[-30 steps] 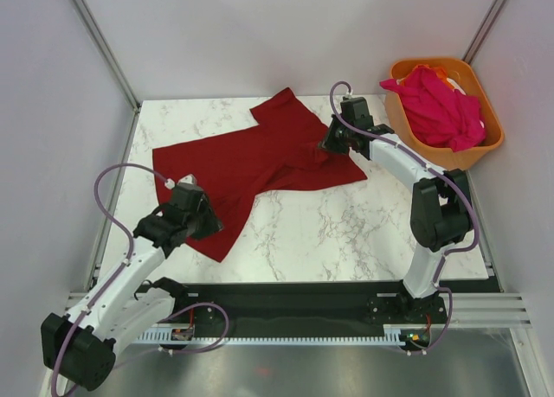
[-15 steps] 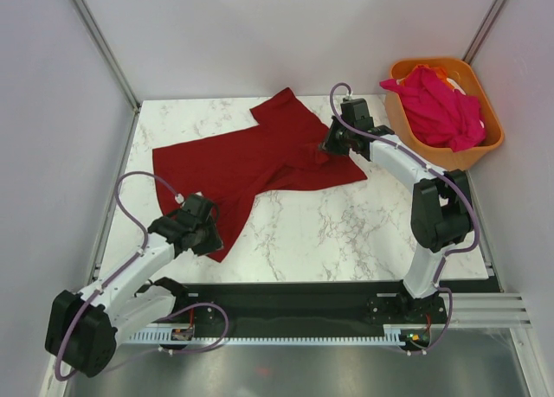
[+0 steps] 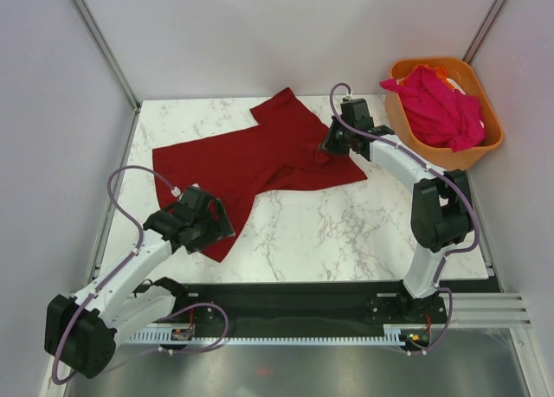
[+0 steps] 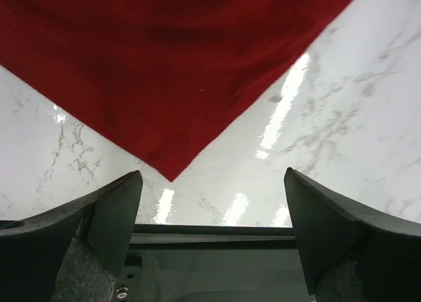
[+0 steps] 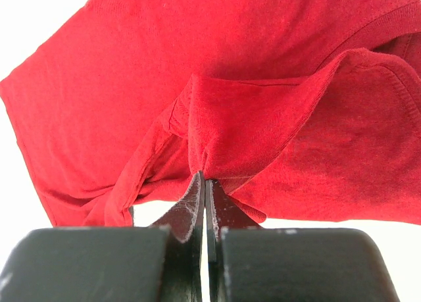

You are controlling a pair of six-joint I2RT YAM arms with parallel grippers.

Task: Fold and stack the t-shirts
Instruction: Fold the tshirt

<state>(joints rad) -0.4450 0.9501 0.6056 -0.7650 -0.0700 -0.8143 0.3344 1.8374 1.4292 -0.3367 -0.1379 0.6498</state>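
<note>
A dark crimson t-shirt [image 3: 260, 159] lies spread on the marble table [image 3: 346, 233], one sleeve toward the back. My right gripper [image 3: 327, 144] is shut on a raised pinch of that shirt [image 5: 263, 85]; in the right wrist view the gripper [image 5: 206, 183] has cloth bunched at its tips. My left gripper [image 3: 212, 228] stands open over the shirt's near corner [image 4: 171, 78]. Its fingers [image 4: 112, 210] are wide apart with the tip of that corner, marble and the table's edge between them; the gripper [image 4: 214, 216] holds nothing. A magenta pink t-shirt [image 3: 441, 112] lies heaped in the orange tub [image 3: 485, 142].
The orange tub stands at the back right corner, just right of the right arm. White walls close in the table on the left, back and right. A black rail [image 4: 217, 249] runs along the table's near edge.
My left gripper has opened over the red shirt's near corner, which still lies flat on the table. The right gripper has stayed put.
</note>
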